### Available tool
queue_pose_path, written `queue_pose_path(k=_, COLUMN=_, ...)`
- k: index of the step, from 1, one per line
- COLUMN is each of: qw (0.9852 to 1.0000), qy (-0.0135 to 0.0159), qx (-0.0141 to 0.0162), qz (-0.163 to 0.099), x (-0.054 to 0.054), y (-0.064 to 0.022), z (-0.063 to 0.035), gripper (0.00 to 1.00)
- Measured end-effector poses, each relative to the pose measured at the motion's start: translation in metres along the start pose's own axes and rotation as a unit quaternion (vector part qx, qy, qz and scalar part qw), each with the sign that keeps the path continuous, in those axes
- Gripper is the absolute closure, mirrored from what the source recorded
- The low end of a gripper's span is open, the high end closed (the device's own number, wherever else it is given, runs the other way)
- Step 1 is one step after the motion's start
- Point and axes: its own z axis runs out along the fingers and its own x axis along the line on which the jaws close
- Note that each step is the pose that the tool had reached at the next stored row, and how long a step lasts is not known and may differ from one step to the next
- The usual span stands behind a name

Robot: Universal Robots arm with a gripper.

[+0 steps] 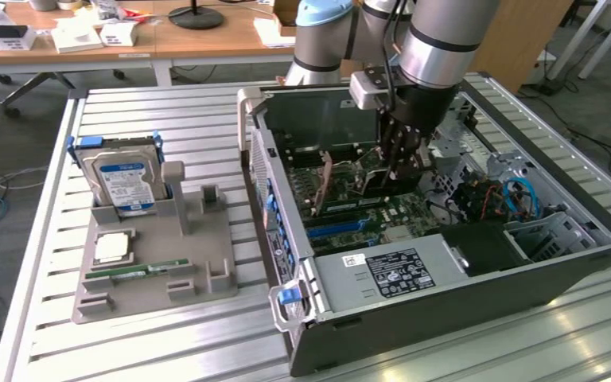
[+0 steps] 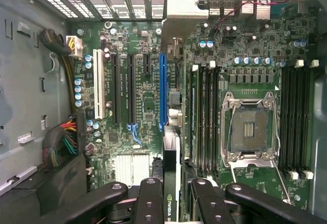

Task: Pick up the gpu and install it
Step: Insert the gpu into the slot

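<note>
My gripper (image 1: 398,173) reaches down into the open computer case (image 1: 560,270) and is shut on the gpu (image 1: 372,181), a dark flat card held on edge over the motherboard (image 1: 391,213). In the wrist view the gpu (image 2: 172,152) appears edge-on between the black fingers (image 2: 149,199) of my gripper (image 2: 175,197). Its silver bracket (image 2: 184,3) sits at the case's slotted rear wall. The card's edge runs close alongside the long blue slot (image 2: 162,91). I cannot tell whether it touches the slot.
Beside the blue slot are black and white expansion slots (image 2: 97,83), RAM slots (image 2: 204,116) and an empty CPU socket (image 2: 249,129). On the exterior view's left, a grey fixture (image 1: 204,270) holds a hard drive (image 1: 123,181), a CPU (image 1: 111,247) and a green RAM stick (image 1: 136,270).
</note>
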Motion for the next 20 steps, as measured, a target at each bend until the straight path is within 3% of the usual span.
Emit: queue_pose_path(k=20, qw=1.0, qy=-0.0001, qx=0.0, qz=0.0, x=-0.0007, y=0.0008, z=0.0048, gripper=0.74)
